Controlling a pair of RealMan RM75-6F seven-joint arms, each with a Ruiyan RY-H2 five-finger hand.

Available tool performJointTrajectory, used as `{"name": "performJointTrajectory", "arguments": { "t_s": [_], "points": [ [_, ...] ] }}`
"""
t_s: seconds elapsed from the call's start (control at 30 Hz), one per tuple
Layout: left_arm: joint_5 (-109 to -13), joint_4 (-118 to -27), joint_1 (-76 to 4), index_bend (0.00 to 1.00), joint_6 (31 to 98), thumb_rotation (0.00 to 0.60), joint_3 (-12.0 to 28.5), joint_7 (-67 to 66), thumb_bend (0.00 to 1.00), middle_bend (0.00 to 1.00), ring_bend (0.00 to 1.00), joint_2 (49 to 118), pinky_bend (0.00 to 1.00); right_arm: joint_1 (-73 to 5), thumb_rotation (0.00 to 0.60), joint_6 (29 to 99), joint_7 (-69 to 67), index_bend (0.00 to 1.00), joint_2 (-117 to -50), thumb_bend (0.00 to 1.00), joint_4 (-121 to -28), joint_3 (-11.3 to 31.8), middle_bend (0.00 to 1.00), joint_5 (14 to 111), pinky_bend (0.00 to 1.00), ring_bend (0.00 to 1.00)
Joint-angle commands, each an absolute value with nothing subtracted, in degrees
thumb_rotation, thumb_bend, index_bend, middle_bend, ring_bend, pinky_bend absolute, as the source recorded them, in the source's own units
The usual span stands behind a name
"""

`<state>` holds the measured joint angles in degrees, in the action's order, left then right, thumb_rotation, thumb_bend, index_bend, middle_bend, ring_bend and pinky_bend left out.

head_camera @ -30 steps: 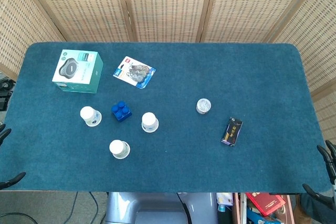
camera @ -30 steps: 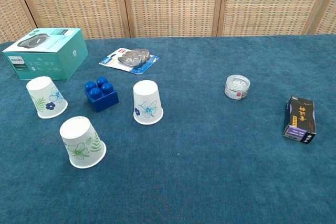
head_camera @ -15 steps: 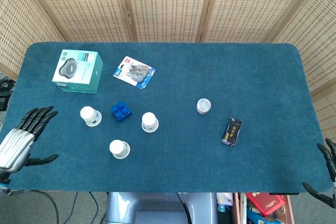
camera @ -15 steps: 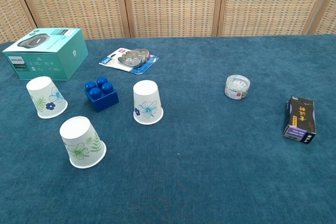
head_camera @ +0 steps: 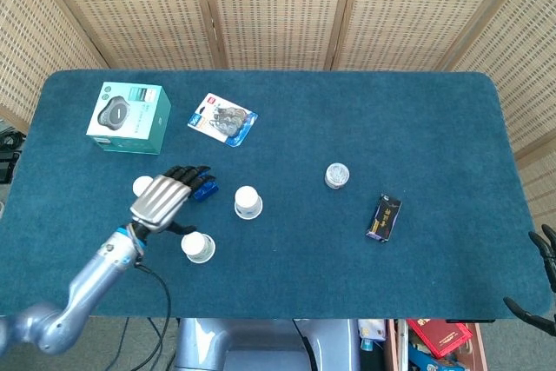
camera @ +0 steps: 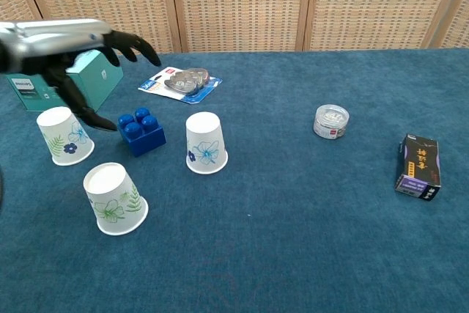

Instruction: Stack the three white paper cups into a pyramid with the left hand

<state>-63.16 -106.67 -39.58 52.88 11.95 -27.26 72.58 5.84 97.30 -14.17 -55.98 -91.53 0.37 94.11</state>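
Observation:
Three white paper cups stand upside down on the blue table. In the chest view they are the left cup (camera: 64,135), the near cup (camera: 114,199) and the middle cup (camera: 205,142). My left hand (head_camera: 165,197) hovers over the left cup (head_camera: 142,185) and the blue brick (head_camera: 207,187), fingers spread and holding nothing. The chest view shows this hand (camera: 66,45) raised above the left cup, not touching it. The other cups (head_camera: 248,202) (head_camera: 198,247) stand free. Only dark fingers of my right hand (head_camera: 549,258) show, spread, at the table's near right corner.
A teal box (head_camera: 129,117) and a blister pack (head_camera: 222,119) lie at the back left. A small round tin (head_camera: 337,175) and a black packet (head_camera: 383,217) sit to the right. A wicker screen stands behind the table.
My left hand has swung in from the table's left edge to above the left cup and the blue brick. The cups have not moved. My right hand has sunk slightly at the corner.

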Motion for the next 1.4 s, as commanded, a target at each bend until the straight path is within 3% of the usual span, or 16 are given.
{"name": "performJointTrajectory", "arguments": {
  "t_s": [0.03,0.43,0.8,1.1,1.4],
  "points": [
    [-52.8,-101.8,-46.8,0.22,51.5,0.600,13.6,-34.8,0.00,0.18,0.19,81.2,0.22,5.6,0.600,96.8,-15.2,0.00,-55.7,0.00,-91.3,0.6,0.00,93.4,0.00,0.00],
    [-41.2,-91.6,-54.3,0.27,56.5,0.600,14.0,-44.2,0.01,0.23,0.23,91.9,0.26,5.1,0.600,95.4,-20.1,0.00,-54.7,0.00,-89.9,1.6,0.00,90.5,0.00,0.00],
    [-37.0,-84.8,-57.4,0.36,56.4,0.600,13.3,-44.9,0.03,0.33,0.33,96.8,0.32,4.8,0.600,94.2,-21.2,0.00,-54.7,0.00,-89.4,2.0,0.00,89.2,0.00,0.00],
    [-38.2,-83.4,-57.9,0.51,56.8,0.600,12.8,-43.6,0.07,0.46,0.44,97.9,0.40,4.6,0.600,93.7,-21.8,0.00,-54.6,0.00,-89.0,2.3,0.00,88.6,0.00,0.00],
    [-41.6,-89.3,-57.0,0.51,57.9,0.600,12.8,-41.0,0.08,0.47,0.44,94.1,0.40,4.7,0.600,93.9,-21.6,0.00,-54.6,0.00,-89.1,2.2,0.00,88.9,0.00,0.00]
  ]
}}
